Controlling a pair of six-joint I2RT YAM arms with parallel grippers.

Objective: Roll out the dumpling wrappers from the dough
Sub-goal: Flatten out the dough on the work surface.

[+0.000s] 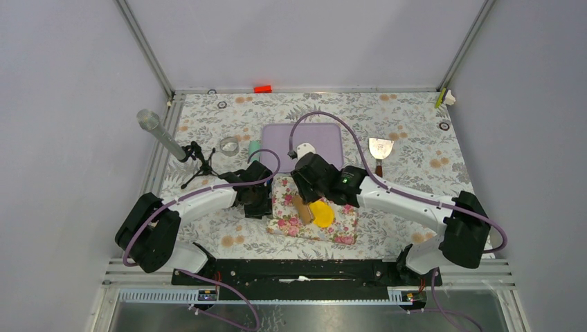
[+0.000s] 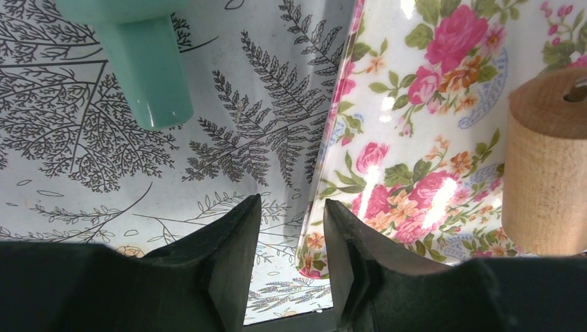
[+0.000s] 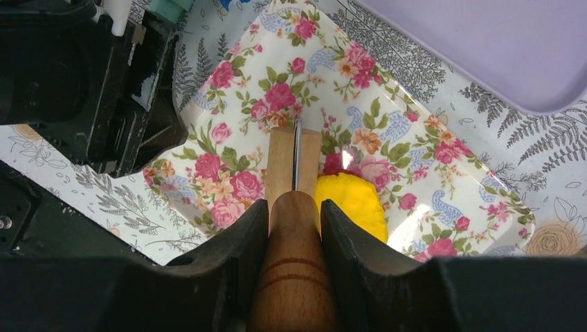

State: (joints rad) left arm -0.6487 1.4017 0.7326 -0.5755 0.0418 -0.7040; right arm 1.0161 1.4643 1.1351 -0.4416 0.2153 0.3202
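Fern-printed cloth [image 1: 415,124] covers the table, and a floral board [image 1: 344,229] lies near its front edge. On the board, the yellow dough [image 1: 322,214] lies against the wooden rolling pin [image 1: 302,207], whose handle the right gripper [image 3: 294,207] pinches. The left gripper [image 2: 291,207] is spread and empty at the board's left edge.

The fern-printed tabletop [image 1: 415,149] is carrying a rose-patterned board [image 1: 342,228] at its front middle, and a lilac tray [image 1: 325,135] is lying just behind it. A small tripod [image 1: 197,166], a clear cup [image 1: 229,146] and a mint-green tool [image 1: 254,148] are sitting to the left, while a metal scraper [image 1: 381,147] is lying to the right.
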